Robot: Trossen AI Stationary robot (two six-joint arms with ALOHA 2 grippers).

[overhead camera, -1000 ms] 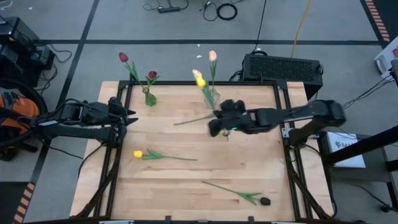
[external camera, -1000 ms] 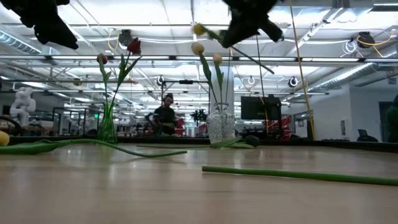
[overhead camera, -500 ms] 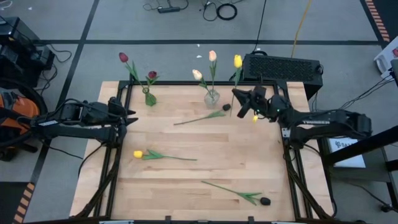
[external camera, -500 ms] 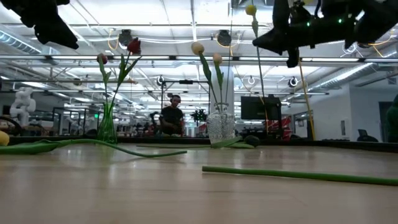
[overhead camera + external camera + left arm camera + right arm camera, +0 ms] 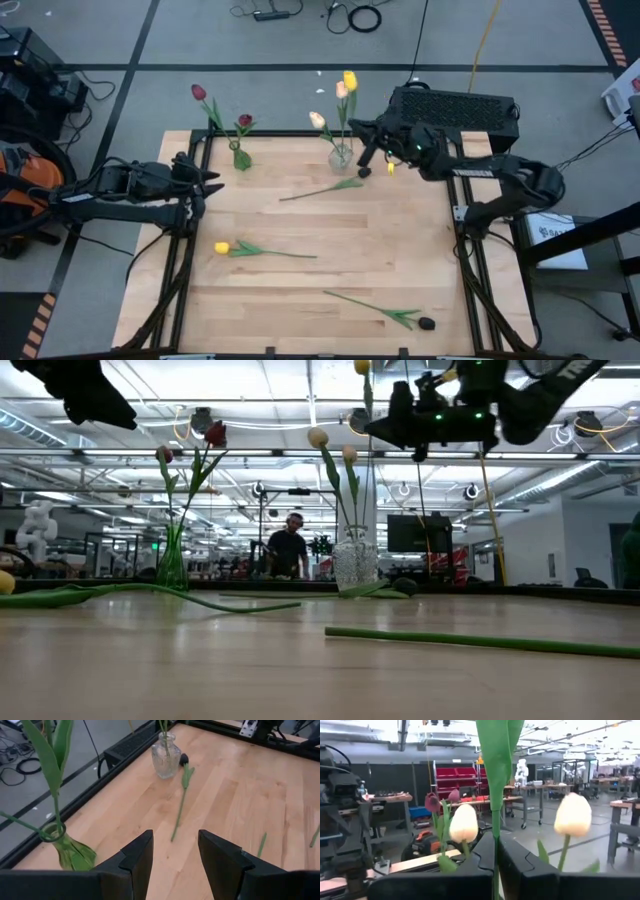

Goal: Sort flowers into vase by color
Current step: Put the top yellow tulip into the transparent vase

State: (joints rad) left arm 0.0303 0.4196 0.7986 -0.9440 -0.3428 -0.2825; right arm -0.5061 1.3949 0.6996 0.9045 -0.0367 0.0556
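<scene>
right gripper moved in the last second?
Yes. In the high view the right gripper, shut on a yellow tulip, went from the table's middle toward the back edge, beside the clear vase.

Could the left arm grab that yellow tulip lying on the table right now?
Probably yes. The left tool hangs open at the table's left edge, and the yellow tulip lies flat close by with nothing between them. The right tool, shut on another yellow tulip, is far off by the clear vase.
</scene>
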